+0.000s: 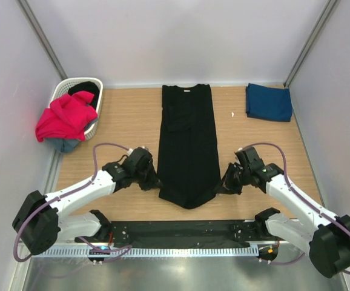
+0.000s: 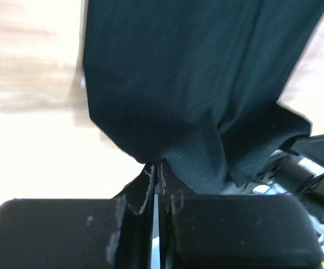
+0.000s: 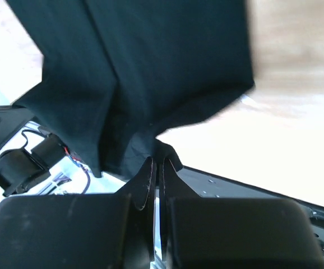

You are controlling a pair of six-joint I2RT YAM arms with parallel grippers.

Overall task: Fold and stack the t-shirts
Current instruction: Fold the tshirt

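Note:
A black t-shirt (image 1: 187,145), folded lengthwise into a long strip, lies in the middle of the table with its collar at the far end. At its near left corner my left gripper (image 1: 155,183) is shut on the hem of the black t-shirt (image 2: 167,84), which bunches up at the fingertips. The right gripper (image 1: 219,187) is shut on the near right corner of the black t-shirt (image 3: 139,67) in the same way. A folded navy blue t-shirt (image 1: 268,102) rests at the far right. A magenta-red t-shirt (image 1: 66,116) hangs over the basket.
A white lattice basket (image 1: 96,97) stands at the far left with dark and teal cloth inside under the red shirt. Grey walls close off three sides. A black mounting rail (image 1: 175,233) runs along the near edge between the arm bases.

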